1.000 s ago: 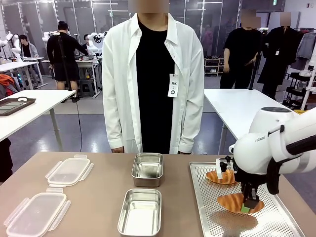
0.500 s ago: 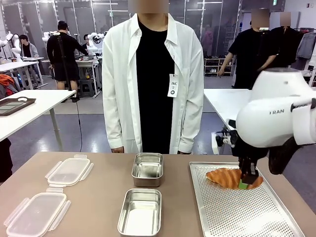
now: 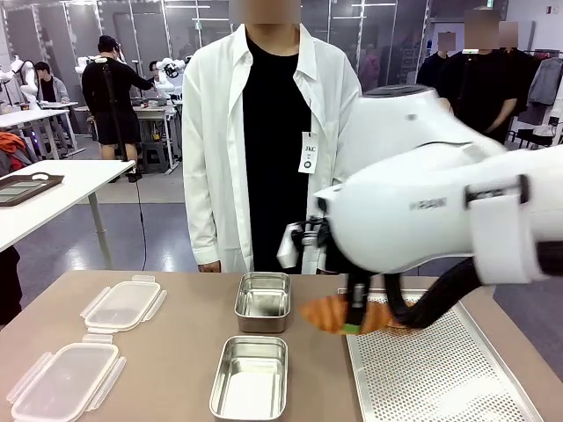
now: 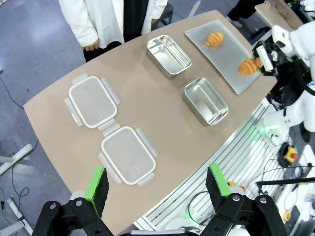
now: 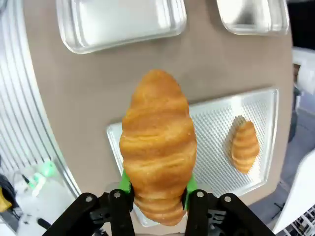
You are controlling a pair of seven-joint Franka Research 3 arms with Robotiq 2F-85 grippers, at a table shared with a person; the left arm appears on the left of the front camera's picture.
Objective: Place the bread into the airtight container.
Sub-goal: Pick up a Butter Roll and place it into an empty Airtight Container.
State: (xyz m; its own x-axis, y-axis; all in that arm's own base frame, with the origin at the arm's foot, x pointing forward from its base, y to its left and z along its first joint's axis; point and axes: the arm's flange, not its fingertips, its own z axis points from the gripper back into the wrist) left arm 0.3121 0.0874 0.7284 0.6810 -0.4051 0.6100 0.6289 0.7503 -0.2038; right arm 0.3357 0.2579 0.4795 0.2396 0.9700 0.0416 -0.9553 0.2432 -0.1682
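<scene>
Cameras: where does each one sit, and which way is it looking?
Front: between the arms, facing the person across the table; right gripper shows.
Left wrist: high above the table, looking down; open left gripper at bottom.
Right wrist: looks down along the right gripper, shut on the croissant.
Shared: all three show that croissant and the tray.

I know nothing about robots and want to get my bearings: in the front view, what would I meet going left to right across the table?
Near clear lid → far clear lid → near steel container with far steel container behind it → croissant in the right tool → perforated tray.
</scene>
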